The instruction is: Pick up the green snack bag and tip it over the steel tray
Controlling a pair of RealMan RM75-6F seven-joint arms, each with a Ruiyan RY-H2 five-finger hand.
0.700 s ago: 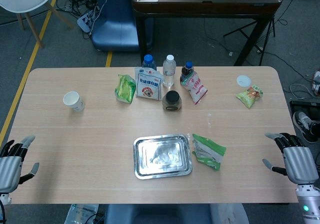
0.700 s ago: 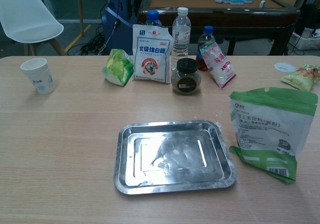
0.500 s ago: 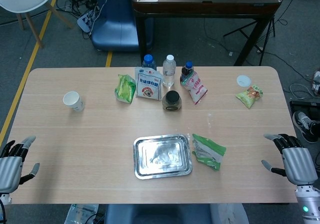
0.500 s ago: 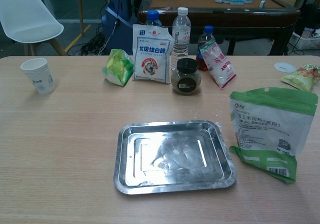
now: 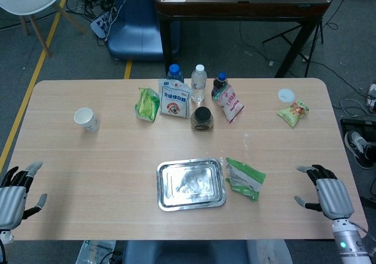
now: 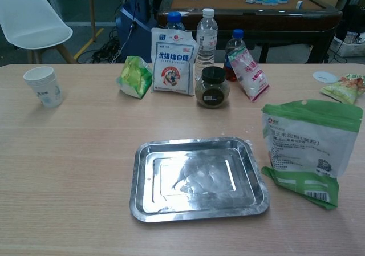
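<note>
green-and-white snack bag (image 5: pixel 245 179) stood beside rectangular steel tray (image 5: pixel 191 184), near tabletop's front edge | left hand (image 5: pixel 13 197), right hand (image 5: pixel 332 196): fingers spread, nothing held

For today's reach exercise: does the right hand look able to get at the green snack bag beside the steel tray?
Probably yes. The right hand is open at the table's near right edge, and only bare tabletop lies between it and the green snack bag, which stands just right of the steel tray.
</note>
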